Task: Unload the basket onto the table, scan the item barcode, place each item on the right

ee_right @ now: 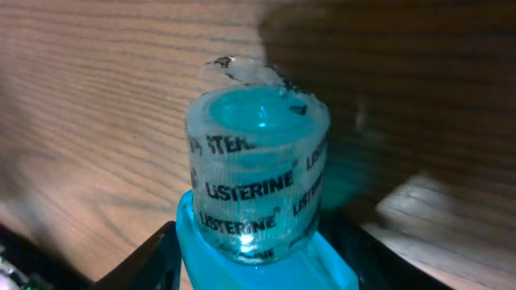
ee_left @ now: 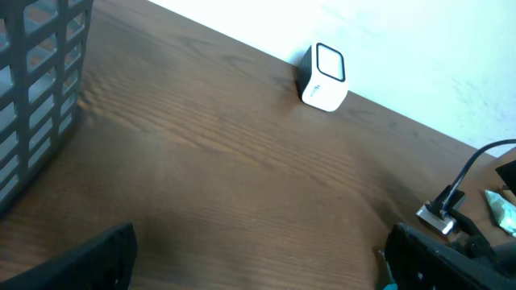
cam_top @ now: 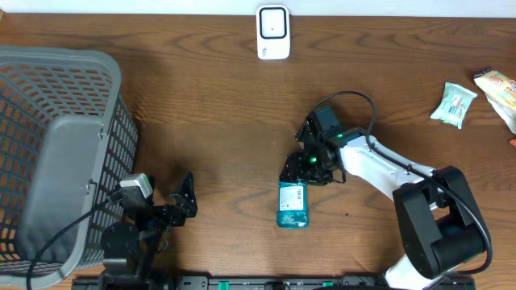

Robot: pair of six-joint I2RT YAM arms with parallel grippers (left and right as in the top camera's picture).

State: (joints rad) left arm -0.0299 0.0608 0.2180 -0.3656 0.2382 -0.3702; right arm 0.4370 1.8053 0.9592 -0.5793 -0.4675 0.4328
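Item: mouthwash bottle (cam_top: 293, 207), clear blue-green, lying flat on the surface (cam_top: 201, 105) near the centre, towards the near edge.
Bottle orientation: cap end points far, base end near; the sealed cap (ee_right: 258, 173) fills the right wrist view.
Barcode: whether any view shows it, and which face carries it, cannot be told.
Right hand (cam_top: 305, 171): lowered over the bottle's neck end, one finger on each side of the shoulders. The jaws are about half open. Whether the pads are pressing on the bottle cannot be told.
Reason for approach: probably chosen because the bottle lies flat, so the shoulders give two opposed sides to clamp and lift by.
Left hand (cam_top: 184, 201): near-left, beside the basket, jaws spread fully and holding nothing; it looks parked clear of the work.
Scanner (cam_top: 272, 32): small white unit upright at the far edge, centre, its window facing the near side.
Open room: bare wood between the bottle and the scanner, so the carry path looks unobstructed.
Basket (cam_top: 64, 56): grey, fills the left side, well apart from the bottle.
Snack packets (cam_top: 454, 105): far right, near the right edge, off the likely path.
Edge note: the scanner sits against the far edge, so there is little room beyond it.
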